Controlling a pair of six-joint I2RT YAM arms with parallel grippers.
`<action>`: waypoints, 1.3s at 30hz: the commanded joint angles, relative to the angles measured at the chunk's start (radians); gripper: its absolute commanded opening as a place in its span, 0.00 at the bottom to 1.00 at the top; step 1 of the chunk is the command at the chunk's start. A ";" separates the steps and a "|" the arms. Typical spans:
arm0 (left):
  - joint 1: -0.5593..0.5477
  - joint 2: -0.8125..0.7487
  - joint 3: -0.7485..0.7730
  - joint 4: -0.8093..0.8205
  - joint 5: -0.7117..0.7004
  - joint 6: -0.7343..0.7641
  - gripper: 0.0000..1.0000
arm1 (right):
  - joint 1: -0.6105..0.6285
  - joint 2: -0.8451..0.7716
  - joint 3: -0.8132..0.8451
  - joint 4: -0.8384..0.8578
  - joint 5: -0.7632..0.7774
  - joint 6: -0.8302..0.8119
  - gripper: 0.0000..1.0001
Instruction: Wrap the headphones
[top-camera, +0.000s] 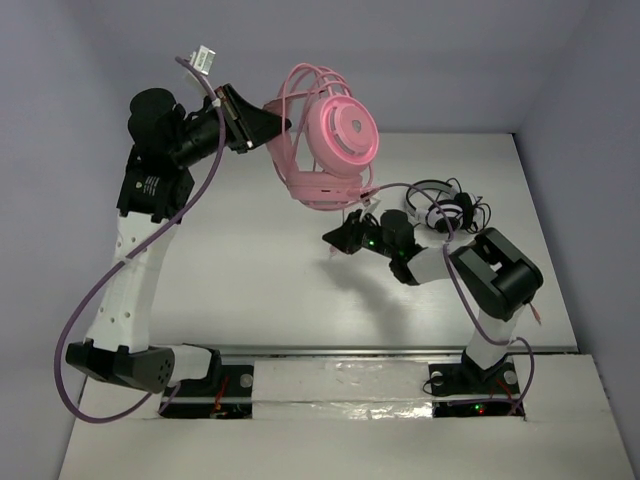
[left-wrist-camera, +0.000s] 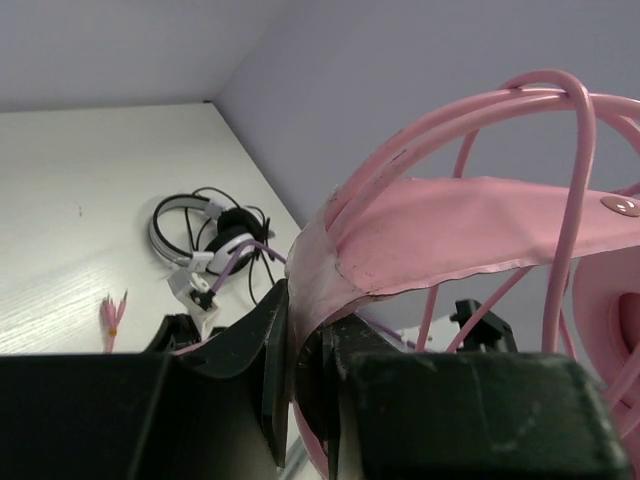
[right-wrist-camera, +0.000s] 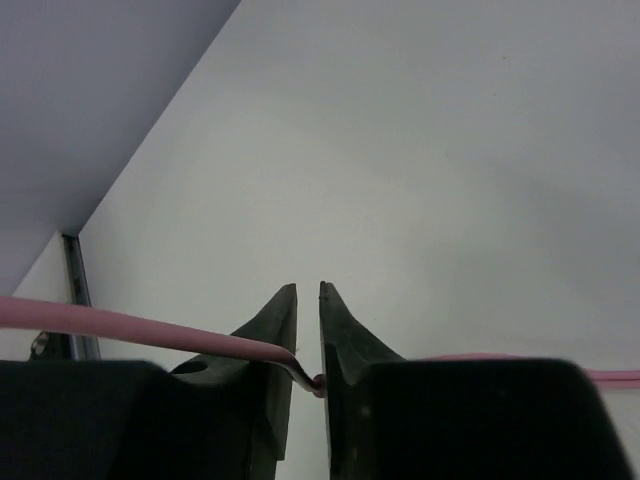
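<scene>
Left hand (top-camera: 280, 124) is clamped on the headband of the pink padded over-ear headphones (top-camera: 335, 140), holding them in the air over the far tabletop (top-camera: 250, 270) — presumably so cable can pass all round. Right hand (right-wrist-camera: 308, 300) is pinched shut on the thin pink cable (right-wrist-camera: 150, 328) just below the cups, likely to steer the next loop. Open room left and near; black-and-white headphones (top-camera: 440, 205) sit just right of the right hand — snag risk.

Two pairs of headphones are in view: one pink pair (top-camera: 335, 140) and one black-and-white pair (top-camera: 440, 205), the latter near the right edge of the worktop (top-camera: 260, 280), toward its far right corner. Two robot arms, the left arm (top-camera: 140, 250) and the right arm (top-camera: 490, 290), each bear one gripper: the left gripper (top-camera: 278, 124), the right gripper (top-camera: 330, 240).
</scene>
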 joint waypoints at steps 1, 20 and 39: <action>0.007 -0.048 -0.029 0.137 -0.090 -0.102 0.00 | -0.009 -0.002 -0.023 0.115 -0.014 0.056 0.04; 0.039 -0.074 -0.337 0.171 -0.877 -0.058 0.00 | 0.524 -0.346 0.080 -0.644 0.254 0.054 0.00; -0.129 0.009 -0.584 -0.087 -1.093 0.310 0.00 | 0.640 -0.426 0.629 -1.560 0.533 -0.250 0.00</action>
